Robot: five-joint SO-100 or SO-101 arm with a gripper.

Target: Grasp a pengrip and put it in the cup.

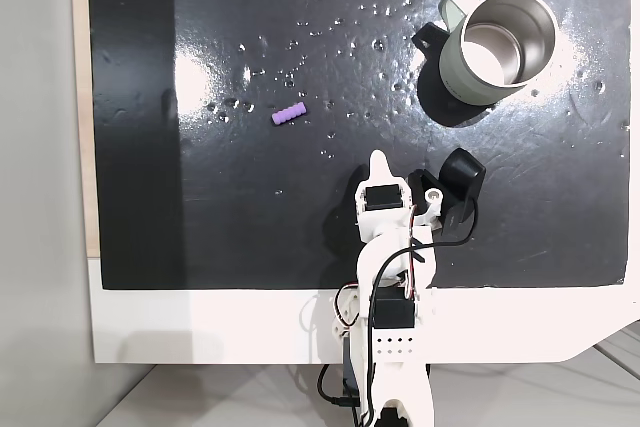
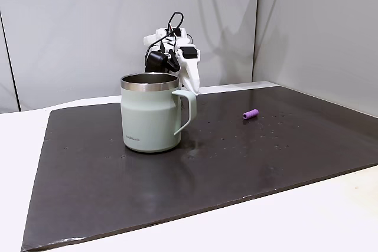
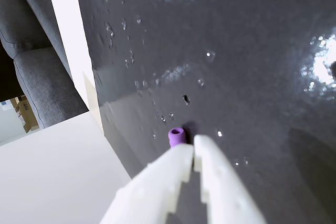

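Behind the cup [image 2: 150, 113] in a fixed view, much of my arm is hidden. At the wrist, my gripper [image 3: 193, 153] is pressed closed on nothing, tips apart from the pengrip [image 3: 176, 136], which lies loose on the dark mat [image 1: 250, 237], well apart from the cup.

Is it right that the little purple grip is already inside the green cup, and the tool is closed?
Not quite. The grip is not in the cup; it lies on the dark mat, well apart from the cup, as the fixed view from above shows. The cup's steel inside looks empty there. The tool is closed, as the wrist view shows.
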